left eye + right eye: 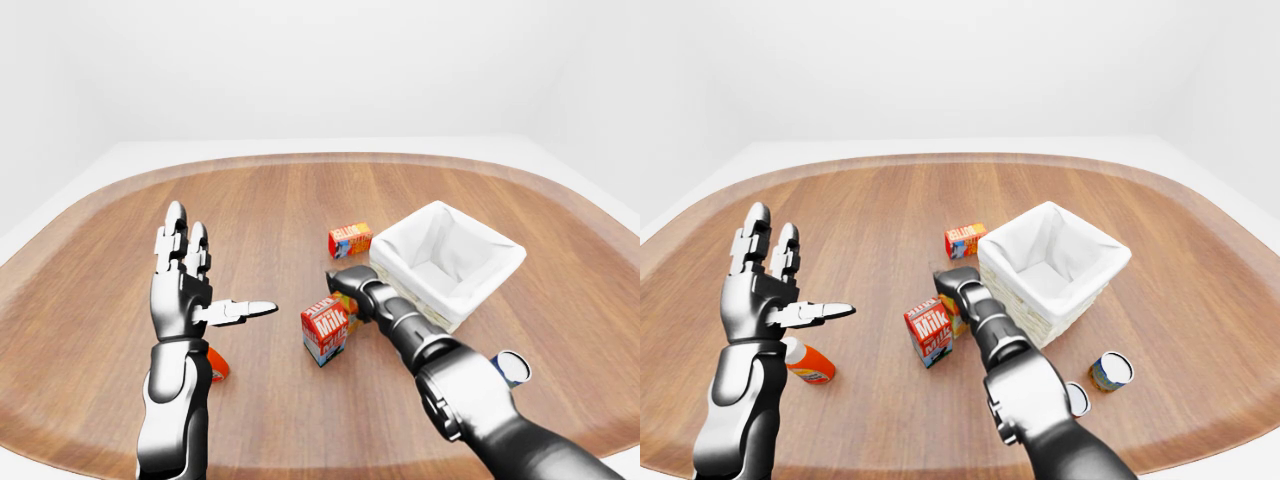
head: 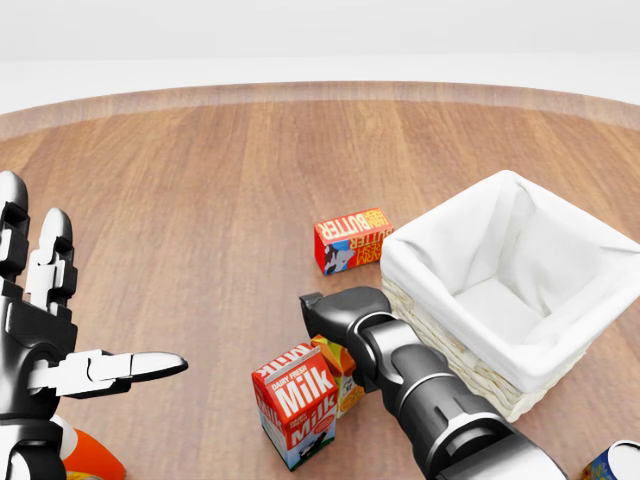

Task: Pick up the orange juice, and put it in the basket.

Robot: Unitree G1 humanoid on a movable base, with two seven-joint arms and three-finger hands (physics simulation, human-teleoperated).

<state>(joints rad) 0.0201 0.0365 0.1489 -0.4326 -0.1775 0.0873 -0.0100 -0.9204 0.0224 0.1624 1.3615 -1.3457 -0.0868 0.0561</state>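
The orange juice stands upright on the worktop beside the milk, right under the right hand, which looks curled above it but not holding it, while the left hand waits open, far away.

The red and white carton low in the middle of the head view reads "DAIRY FRESH" in small letters above a large white "Milk" on its red face. The red box lying near the centre of that view, just left of the basket, carries "BUTTER" in yellow, printed the right way up; its smaller print is too small to read.
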